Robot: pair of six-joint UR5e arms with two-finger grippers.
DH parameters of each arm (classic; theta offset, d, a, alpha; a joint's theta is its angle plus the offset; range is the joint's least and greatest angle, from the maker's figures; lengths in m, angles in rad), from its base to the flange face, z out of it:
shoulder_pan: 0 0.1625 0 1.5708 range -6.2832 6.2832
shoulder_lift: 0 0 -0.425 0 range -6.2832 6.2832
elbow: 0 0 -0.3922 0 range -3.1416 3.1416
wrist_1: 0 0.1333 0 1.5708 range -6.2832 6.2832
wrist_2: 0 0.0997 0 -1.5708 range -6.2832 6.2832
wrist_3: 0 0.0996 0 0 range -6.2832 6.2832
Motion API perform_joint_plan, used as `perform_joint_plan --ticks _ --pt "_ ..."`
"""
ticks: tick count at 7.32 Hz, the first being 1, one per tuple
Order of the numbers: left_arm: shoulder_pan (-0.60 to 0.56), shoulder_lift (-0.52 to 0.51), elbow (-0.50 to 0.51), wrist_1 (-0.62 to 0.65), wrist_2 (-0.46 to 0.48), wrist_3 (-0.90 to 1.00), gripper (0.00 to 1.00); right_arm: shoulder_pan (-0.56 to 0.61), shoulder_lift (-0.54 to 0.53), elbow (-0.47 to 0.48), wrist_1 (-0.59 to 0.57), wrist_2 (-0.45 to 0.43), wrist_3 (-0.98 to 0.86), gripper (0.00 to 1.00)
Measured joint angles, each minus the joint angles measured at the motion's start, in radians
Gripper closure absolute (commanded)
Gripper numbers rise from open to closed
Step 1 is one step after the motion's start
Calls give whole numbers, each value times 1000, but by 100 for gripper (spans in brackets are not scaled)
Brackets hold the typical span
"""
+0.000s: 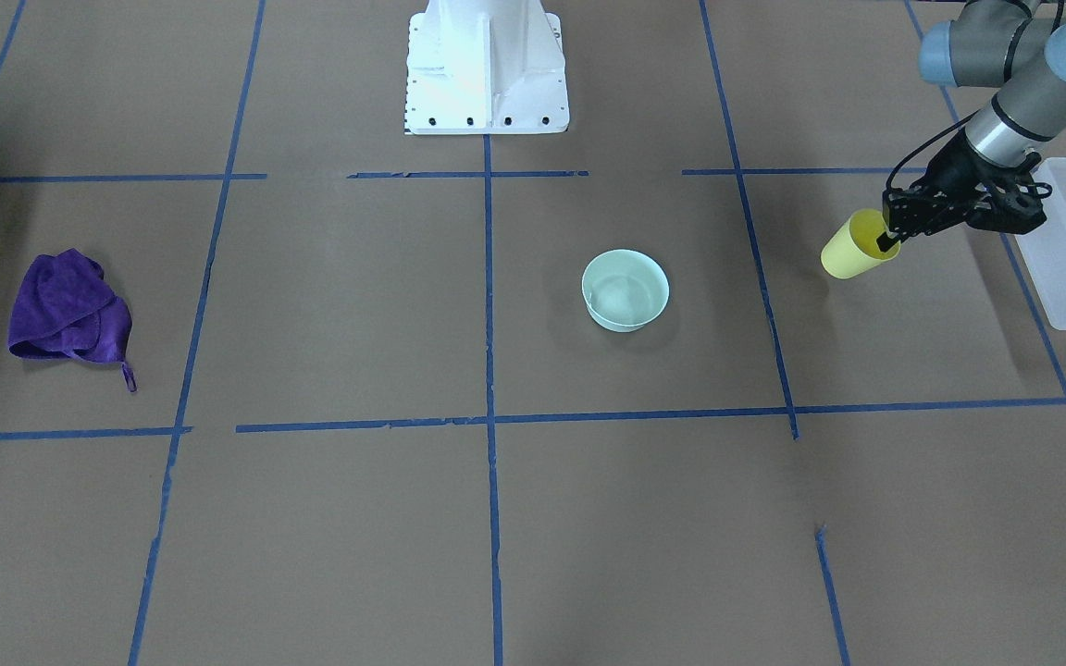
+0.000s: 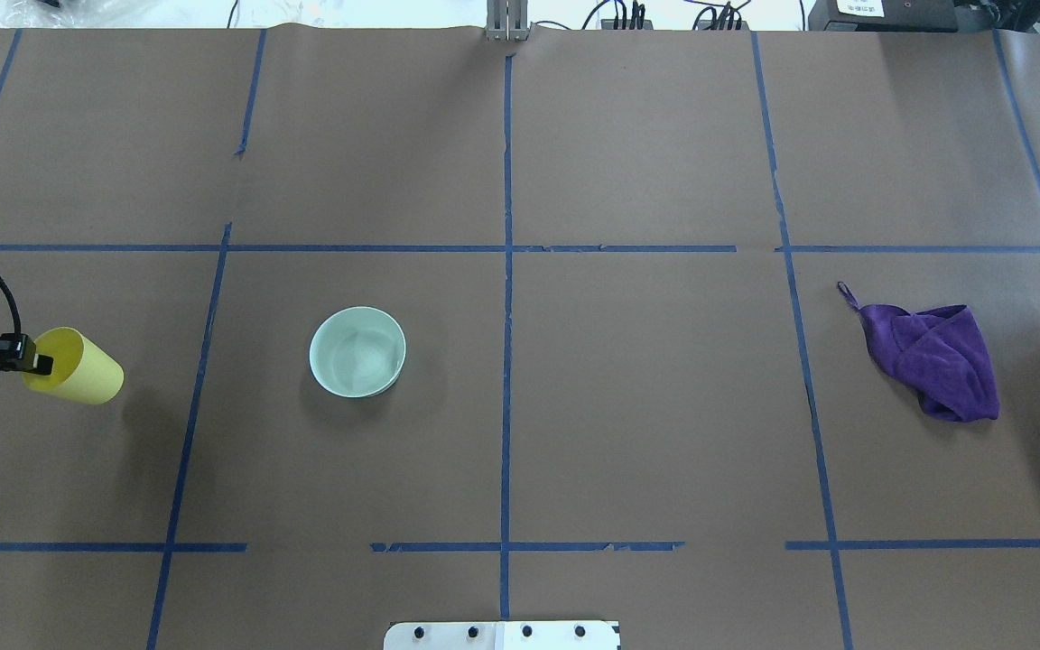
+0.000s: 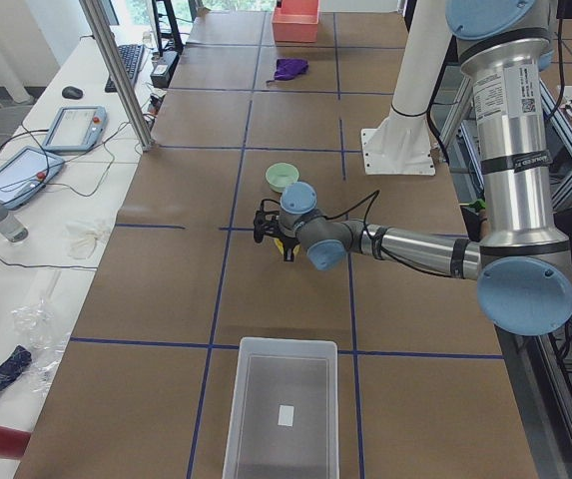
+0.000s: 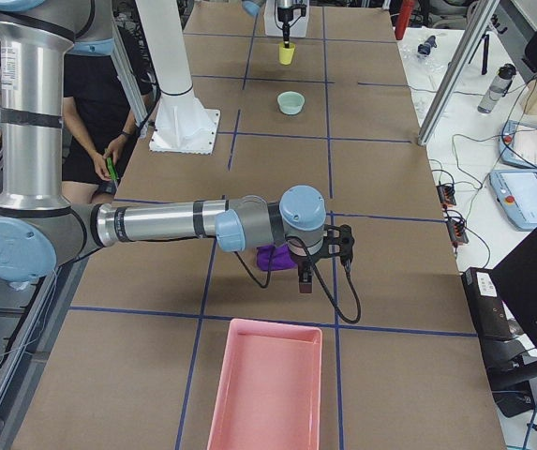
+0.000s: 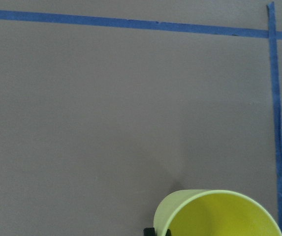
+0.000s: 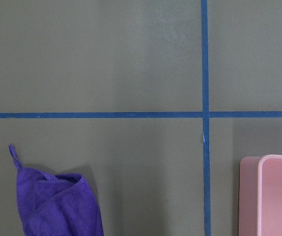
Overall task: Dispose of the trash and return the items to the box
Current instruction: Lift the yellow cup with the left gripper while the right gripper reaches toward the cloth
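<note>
Exterior front-facing view, left gripper (image 1: 886,242) clamped on tilted yellow cup (image 1: 850,252) rim, near box (image 1: 1062,294), right gripper (image 4: 305,279) state cannot be told.

We look steeply down from front and behind, sharing the yellow cup (image 1: 850,252) — wrist cameras seemingly hover close.
</note>
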State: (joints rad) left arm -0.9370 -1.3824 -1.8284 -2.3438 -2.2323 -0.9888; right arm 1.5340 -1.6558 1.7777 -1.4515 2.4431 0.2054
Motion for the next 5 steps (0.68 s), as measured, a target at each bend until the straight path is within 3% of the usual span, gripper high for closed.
perform_joint_plan --ticks 3,5 --pt "-101 -5 -15 82 -61 123 100 -92 0 15 11 -7 81 0" --pt "-187 -23 -47 230 -65 273 100 -196 -14 16 137 -23 281 0"
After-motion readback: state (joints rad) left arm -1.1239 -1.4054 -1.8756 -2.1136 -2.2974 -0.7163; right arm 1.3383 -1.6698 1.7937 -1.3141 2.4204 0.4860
